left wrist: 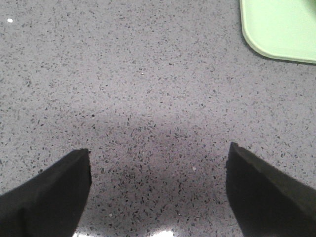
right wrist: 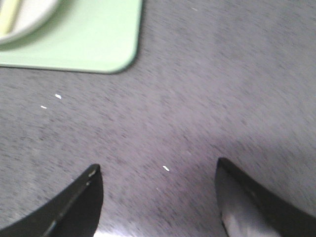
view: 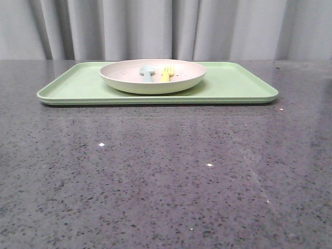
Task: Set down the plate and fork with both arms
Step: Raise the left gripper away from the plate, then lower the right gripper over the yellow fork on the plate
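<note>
The left end effector [left wrist: 158,163] hangs over bare speckled grey surface [left wrist: 148,89] with its two dark fingers [left wrist: 47,197] spread wide apart and nothing between them; a rounded corner of the light-green tray [left wrist: 281,29] shows near it. The right end effector [right wrist: 159,185] is likewise spread apart and empty above the surface, its dark fingers [right wrist: 74,207] framing only stone, with another corner of the tray and a sliver of the plate [right wrist: 29,17] in its view. In the front view neither arm appears. The tray [view: 233,85] lies flat on the far half of the surface [view: 166,181], spanning much of its width. The cream-white speckled plate [view: 153,83] sits on the tray, slightly left of the tray's middle. Inside the plate the small yellow fork [view: 166,73] lies just beside and to the right of a pale blue spoon [view: 148,72]. A grey curtain [view: 166,28] hangs behind.
</note>
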Tool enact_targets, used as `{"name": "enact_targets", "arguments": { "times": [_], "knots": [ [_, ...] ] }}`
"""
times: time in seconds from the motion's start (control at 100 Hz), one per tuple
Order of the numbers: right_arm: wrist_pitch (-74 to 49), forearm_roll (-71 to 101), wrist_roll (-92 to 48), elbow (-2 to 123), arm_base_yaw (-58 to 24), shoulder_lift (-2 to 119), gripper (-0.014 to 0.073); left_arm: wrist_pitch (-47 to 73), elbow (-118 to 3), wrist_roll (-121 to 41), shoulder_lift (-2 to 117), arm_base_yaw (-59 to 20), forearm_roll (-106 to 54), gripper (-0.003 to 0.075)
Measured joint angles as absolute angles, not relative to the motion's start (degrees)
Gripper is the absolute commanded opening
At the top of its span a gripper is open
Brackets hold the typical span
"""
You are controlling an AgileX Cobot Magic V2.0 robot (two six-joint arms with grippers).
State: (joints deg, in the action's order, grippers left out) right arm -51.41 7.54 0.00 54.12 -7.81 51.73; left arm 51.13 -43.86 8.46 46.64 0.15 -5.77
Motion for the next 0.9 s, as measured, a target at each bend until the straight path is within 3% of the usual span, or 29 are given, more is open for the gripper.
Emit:
{"name": "enact_targets", "arguments": {
  "times": [0.36, 0.81, 0.9],
  "knots": [
    [-51.2, 8.4, 2.2, 77.2, -20.3, 75.6, 0.0485, 51.1, -43.9, 8.5, 46.6, 0.2, -5.8, 0.0543],
    [-52.2, 3.1, 17.0, 102.1, -29.0, 104.6, 0.0484, 51.2, -43.9, 8.5, 46.6, 0.2, -5.8, 0.0543],
    [-52.8, 1.1, 20.1, 105.7, -30.3, 108.4, 0.0447, 51.2, -43.9, 8.5, 46.6, 0.2, -5.8, 0.0543]
  ]
}}
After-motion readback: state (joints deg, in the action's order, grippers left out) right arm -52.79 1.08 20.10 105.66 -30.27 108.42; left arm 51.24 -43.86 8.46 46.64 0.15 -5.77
